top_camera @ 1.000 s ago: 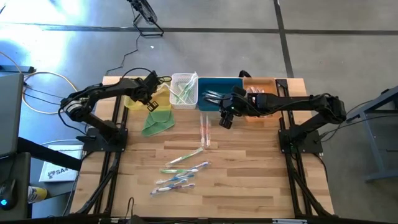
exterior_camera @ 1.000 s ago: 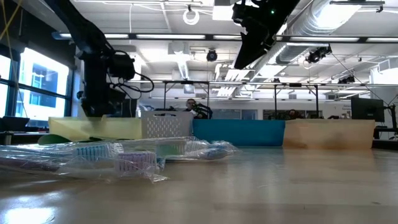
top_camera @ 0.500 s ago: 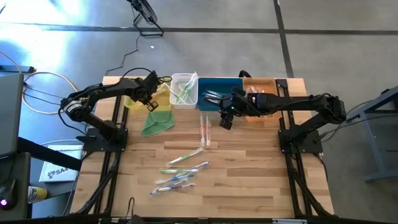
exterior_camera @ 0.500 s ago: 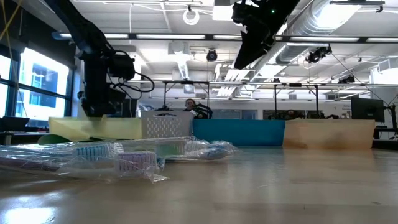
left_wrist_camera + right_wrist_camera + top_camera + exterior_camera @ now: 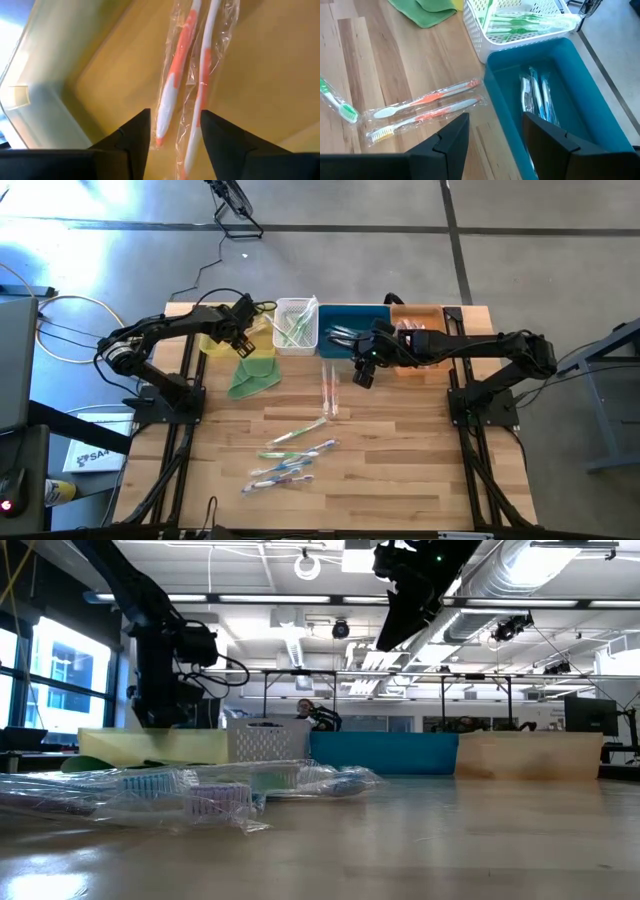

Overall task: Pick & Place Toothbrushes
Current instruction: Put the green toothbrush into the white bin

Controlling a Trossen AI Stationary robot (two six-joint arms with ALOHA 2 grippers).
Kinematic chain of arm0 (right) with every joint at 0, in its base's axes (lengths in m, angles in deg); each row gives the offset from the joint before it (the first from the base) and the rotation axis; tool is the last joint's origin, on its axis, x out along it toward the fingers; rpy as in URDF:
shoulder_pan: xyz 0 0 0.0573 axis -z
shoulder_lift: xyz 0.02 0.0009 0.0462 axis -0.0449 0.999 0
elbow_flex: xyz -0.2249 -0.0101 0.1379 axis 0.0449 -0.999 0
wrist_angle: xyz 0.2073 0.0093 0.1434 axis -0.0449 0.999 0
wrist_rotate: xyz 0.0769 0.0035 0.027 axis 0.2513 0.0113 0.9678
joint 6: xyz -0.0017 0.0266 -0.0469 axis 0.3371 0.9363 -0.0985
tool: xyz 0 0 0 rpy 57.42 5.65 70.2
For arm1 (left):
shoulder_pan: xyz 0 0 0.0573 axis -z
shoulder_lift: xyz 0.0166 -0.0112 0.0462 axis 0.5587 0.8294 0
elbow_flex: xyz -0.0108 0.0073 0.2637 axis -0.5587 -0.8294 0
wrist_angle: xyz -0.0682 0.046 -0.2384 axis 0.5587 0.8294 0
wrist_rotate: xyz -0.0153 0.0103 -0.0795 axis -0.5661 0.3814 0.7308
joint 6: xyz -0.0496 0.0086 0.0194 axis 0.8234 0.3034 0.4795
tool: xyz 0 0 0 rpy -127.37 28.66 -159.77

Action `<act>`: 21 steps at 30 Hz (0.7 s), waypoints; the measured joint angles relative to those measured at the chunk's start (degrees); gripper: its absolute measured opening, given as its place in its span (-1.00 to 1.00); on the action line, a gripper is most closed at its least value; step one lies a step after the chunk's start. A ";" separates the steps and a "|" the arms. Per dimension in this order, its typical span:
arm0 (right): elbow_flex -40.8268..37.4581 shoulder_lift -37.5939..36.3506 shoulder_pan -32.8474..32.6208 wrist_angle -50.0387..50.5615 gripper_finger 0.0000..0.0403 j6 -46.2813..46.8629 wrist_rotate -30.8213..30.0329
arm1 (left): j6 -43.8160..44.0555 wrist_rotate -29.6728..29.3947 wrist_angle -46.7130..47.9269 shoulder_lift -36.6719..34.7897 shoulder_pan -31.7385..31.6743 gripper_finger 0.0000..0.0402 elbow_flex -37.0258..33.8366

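At the upper left of the high view, the left gripper (image 5: 243, 340) hangs over the yellow bin (image 5: 215, 340). Its fingers (image 5: 131, 137) stand apart with nothing between them, and just past them two orange-and-white toothbrushes (image 5: 172, 90) in clear wrappers lie side by side on the bin floor.

The right gripper (image 5: 362, 370) sits at the upper middle of the high view, at the near edge of the blue bin (image 5: 372, 315). Its jaws are spread and empty. That bin holds blue-white toothbrushes (image 5: 535, 97), and the white basket (image 5: 475, 30) beside it holds green ones (image 5: 520, 25).

Two orange toothbrushes (image 5: 425, 112) lie on the wooden table (image 5: 400, 460) just in front of the blue bin. A looser cluster of wrapped toothbrushes (image 5: 290, 455) lies at the lower middle. A green cloth (image 5: 252, 375) lies below the yellow bin.
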 joint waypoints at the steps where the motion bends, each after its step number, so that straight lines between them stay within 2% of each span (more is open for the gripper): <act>1: 0.00 0.00 0.02 0.00 -0.13 0.00 0.00 | 0.00 0.00 -0.14 0.00 0.00 -0.16 0.00; 17: 0.00 0.00 0.02 -0.83 -0.13 0.00 -0.39 | 0.06 -0.05 -2.43 0.00 0.00 -0.13 0.04; 21: 0.00 0.00 0.01 -0.83 -0.13 0.00 -0.39 | -2.71 -0.29 -4.97 -0.27 0.04 -0.13 0.05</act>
